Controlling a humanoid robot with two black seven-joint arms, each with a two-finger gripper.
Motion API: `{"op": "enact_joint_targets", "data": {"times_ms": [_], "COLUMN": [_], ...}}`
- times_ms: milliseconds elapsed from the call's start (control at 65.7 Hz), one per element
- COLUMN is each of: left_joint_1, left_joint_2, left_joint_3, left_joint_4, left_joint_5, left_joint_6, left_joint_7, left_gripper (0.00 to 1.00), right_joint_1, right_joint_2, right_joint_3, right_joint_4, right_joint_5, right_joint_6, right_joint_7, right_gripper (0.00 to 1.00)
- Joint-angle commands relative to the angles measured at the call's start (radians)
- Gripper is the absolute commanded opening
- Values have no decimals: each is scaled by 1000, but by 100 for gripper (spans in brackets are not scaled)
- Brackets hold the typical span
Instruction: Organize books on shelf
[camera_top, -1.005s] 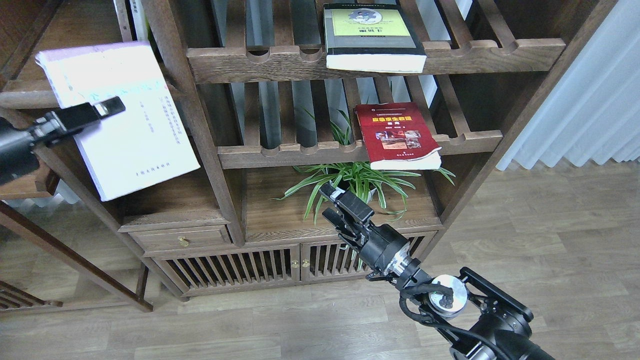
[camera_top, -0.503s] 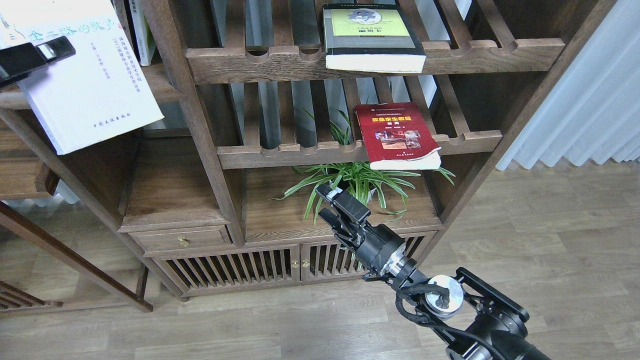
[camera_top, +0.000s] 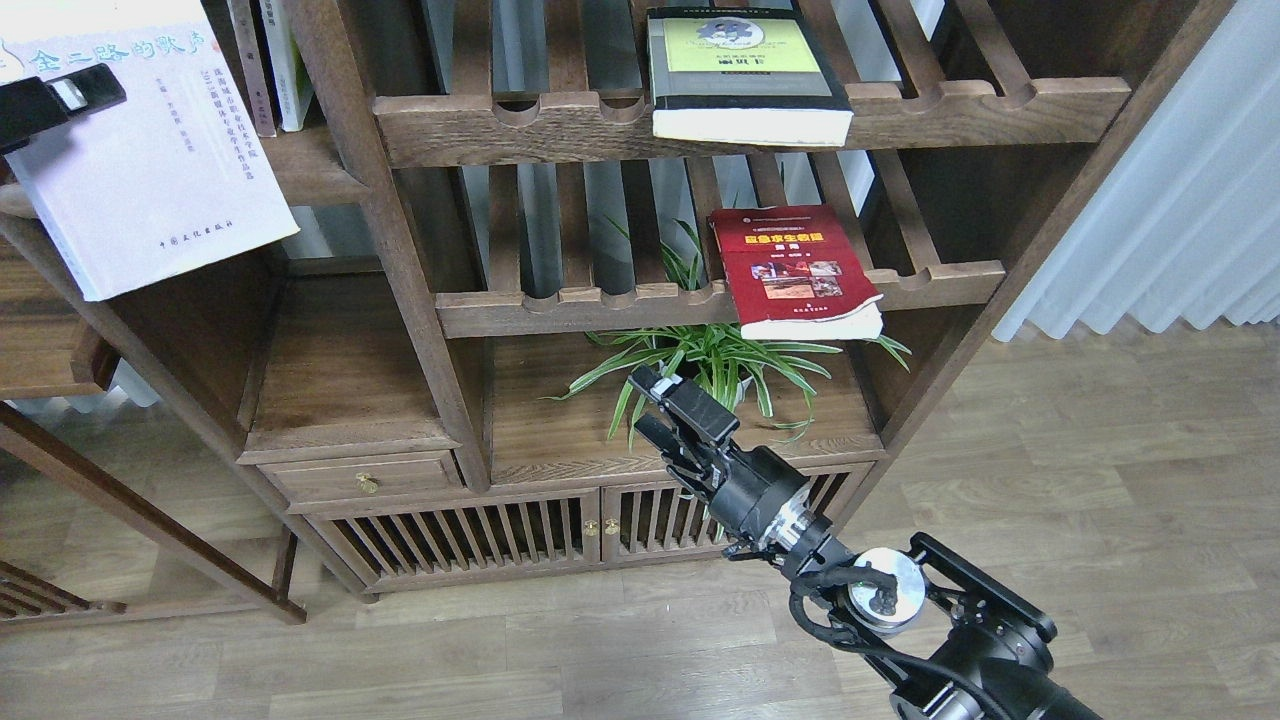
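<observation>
Dark wooden bookcase w/ slatted racks, left gripper fingers clamped on lavender-white book at far left over shelf, right gripper near plant, fingers narrowly apart, holding nothing.

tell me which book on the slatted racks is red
The red book lying flat on the lower slatted rack, above the plant. The other, on the upper rack, has a yellow-green and black cover.

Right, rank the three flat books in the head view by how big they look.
1. White book, held up close, so nearness inflates it.
2. Green-covered book and red book look about alike; I won't rank them.
</observation>
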Motion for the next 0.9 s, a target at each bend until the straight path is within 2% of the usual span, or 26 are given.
{"op": "enact_joint_targets", "data": {"times_ms": [0, 883], "left_joint_1": [-64, -69], "left_joint_2": [-13, -26], "left_joint_3": [9, 5], "left_joint_4": [42, 91], "left_joint_5": [33, 93], "left_joint_6": [0, 0], "left_joint_7": [-1, 0], "left_gripper": [7, 7], "right_joint_1": [-1, -4], "right_joint_2": [22, 39], "right_joint_3": [-1, 3], "right_joint_4": [-7, -6], "right_joint_5": [-12, -24], "right_joint_6": [0, 0], "right_joint_7": [0, 0], "right_gripper": [94, 94]}}
